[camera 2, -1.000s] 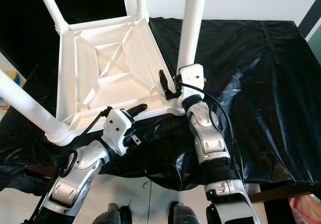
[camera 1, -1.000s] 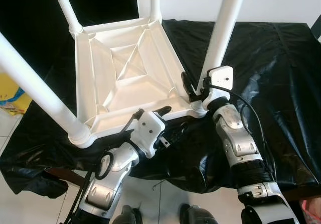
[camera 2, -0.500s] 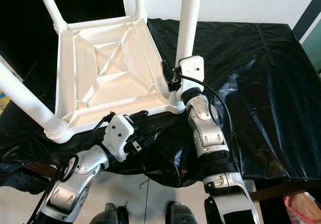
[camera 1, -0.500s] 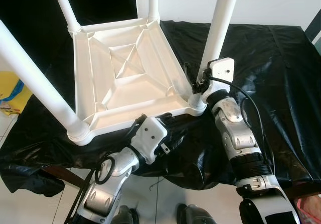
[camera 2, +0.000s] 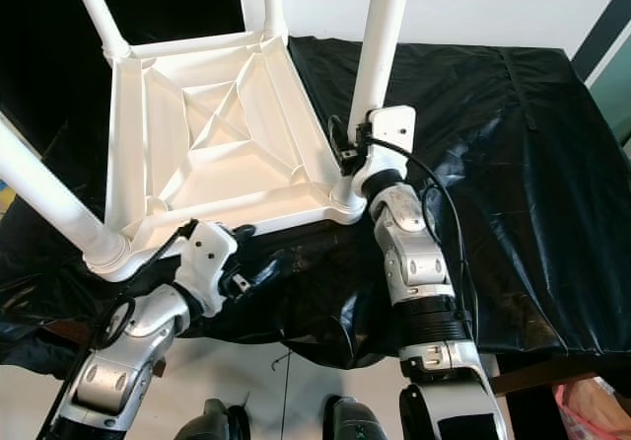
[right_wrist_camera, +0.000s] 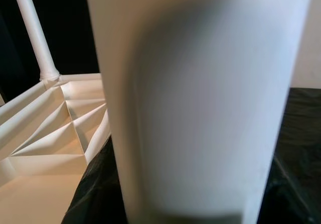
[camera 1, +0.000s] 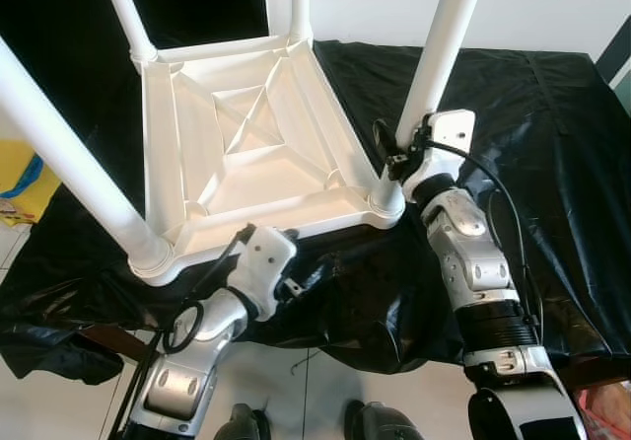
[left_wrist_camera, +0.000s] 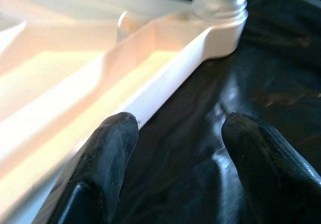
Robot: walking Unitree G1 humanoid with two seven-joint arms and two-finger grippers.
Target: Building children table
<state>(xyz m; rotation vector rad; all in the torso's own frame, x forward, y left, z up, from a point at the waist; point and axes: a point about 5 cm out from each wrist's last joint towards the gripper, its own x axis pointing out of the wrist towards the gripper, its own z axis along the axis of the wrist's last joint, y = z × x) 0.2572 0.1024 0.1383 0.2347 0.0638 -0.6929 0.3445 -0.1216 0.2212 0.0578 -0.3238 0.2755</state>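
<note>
The white children's table (camera 1: 246, 154) lies upside down on a surface draped in a black sheet (camera 1: 552, 144), its legs pointing up. My right gripper (camera 1: 399, 149) is shut on the near right leg (camera 1: 439, 55), just above the corner socket. In the right wrist view that leg (right_wrist_camera: 200, 93) stands between the two dark fingers (right_wrist_camera: 95, 189). My left gripper (camera 1: 288, 238) is open at the table's near rim, between the two near corners. In the left wrist view its fingertips (left_wrist_camera: 118, 133) stand apart, just short of the rim (left_wrist_camera: 165, 78), over the black sheet.
The near left leg (camera 1: 69, 154) rises steeply towards the camera at the left. A yellow object (camera 1: 20, 179) sits on the floor beyond the sheet's left edge. The sheet hangs over the front edge above the pale tiled floor (camera 1: 296, 391).
My left gripper has moved lower at the table's near rim and shifted left. My right gripper has moved slightly up the near right leg.
</note>
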